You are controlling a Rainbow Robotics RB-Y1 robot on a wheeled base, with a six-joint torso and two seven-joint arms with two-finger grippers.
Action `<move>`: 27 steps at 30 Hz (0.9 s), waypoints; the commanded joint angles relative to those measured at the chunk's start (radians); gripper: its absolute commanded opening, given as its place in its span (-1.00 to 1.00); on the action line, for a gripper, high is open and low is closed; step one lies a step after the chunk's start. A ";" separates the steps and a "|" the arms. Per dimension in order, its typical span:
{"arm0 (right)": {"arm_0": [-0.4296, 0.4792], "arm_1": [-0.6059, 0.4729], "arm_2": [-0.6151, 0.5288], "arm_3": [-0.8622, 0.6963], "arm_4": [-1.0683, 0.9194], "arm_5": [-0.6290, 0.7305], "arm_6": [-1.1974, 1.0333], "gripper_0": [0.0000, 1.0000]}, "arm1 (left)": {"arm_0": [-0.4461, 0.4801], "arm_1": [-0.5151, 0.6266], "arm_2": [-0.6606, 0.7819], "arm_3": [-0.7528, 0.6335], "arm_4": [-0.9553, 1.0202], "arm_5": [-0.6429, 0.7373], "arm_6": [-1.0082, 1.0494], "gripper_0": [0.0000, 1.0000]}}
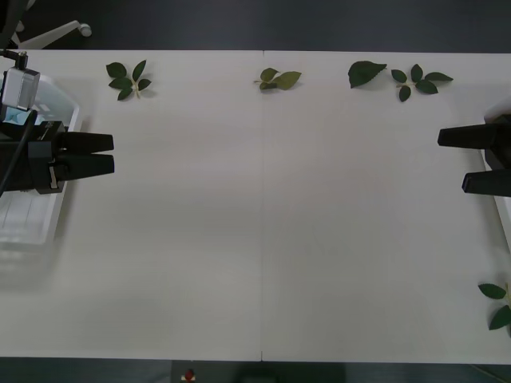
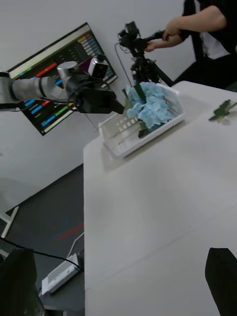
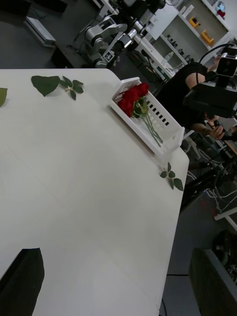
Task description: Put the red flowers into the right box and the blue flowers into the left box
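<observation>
- Step in hand: judged from the layout, sorting is at or near its end. No flower lies loose on the surface (image 1: 263, 239); only flowerless leaf sprigs (image 1: 128, 80) remain, along the far edge and at the near right corner.
- The blue flowers (image 2: 150, 106) sit heaped inside the left box (image 2: 118, 140), at the robot's left edge of the surface. Their stems run along the bin floor.
- The red flowers (image 3: 132, 98) lie in the right box (image 3: 165, 136), at the robot's right edge of the surface. The blooms are bunched at one end and the green stems trail toward the other.
- The left gripper (image 1: 106, 153) hangs over the inner rim of the left box, pointing toward the middle of the surface. Its fingers are wide open and hold nothing.
- The right gripper (image 1: 455, 159) hangs at the right edge beside the right box, pointing inward. Its fingers stand well apart and hold nothing.
- Next move, as a judgement: no further pick appears necessary. The leaf sprigs are not task items and should be left where they lie.
- If a confirmation pass is made, check both boxes for a stray bloom of the wrong colour. None is visible in either wrist view.
- Both arms can then retract clear of the box rims without disturbing the contents.
</observation>
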 commanded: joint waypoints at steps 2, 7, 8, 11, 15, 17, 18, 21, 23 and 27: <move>-0.007 -0.029 0.078 -0.020 -0.072 0.005 0.113 1.00 | -0.028 0.025 0.011 -0.009 0.008 0.010 -0.007 0.70; -0.007 -0.029 0.138 -0.020 -0.112 -0.008 0.148 1.00 | -0.028 0.025 0.011 -0.009 0.008 0.010 -0.007 0.69; -0.007 -0.029 0.152 -0.020 -0.123 -0.011 0.148 1.00 | -0.028 0.025 0.011 -0.009 0.008 0.010 -0.007 0.70; -0.007 -0.029 0.177 -0.024 -0.147 -0.019 0.148 1.00 | -0.028 0.025 0.011 -0.009 0.008 0.010 -0.007 0.70; -0.007 -0.029 0.181 -0.037 -0.147 -0.025 0.148 1.00 | -0.028 0.025 0.011 -0.009 0.008 0.010 -0.007 0.69; -0.007 -0.029 0.183 -0.042 -0.147 -0.031 0.148 1.00 | -0.028 0.025 0.011 -0.009 0.008 0.010 -0.007 0.69; -0.007 -0.029 0.186 -0.047 -0.147 -0.038 0.148 1.00 | -0.028 0.025 0.011 -0.009 0.008 0.010 -0.007 0.69; -0.007 -0.029 0.201 -0.062 -0.146 -0.067 0.148 1.00 | -0.028 0.025 0.011 -0.009 0.008 0.010 -0.007 0.69; -0.007 -0.033 0.221 -0.079 -0.146 -0.097 0.148 1.00 | -0.028 0.025 0.011 -0.009 0.008 0.010 -0.007 0.69; -0.006 -0.044 0.269 -0.111 -0.147 -0.173 0.148 1.00 | -0.028 0.025 0.011 -0.009 0.008 0.010 -0.007 0.70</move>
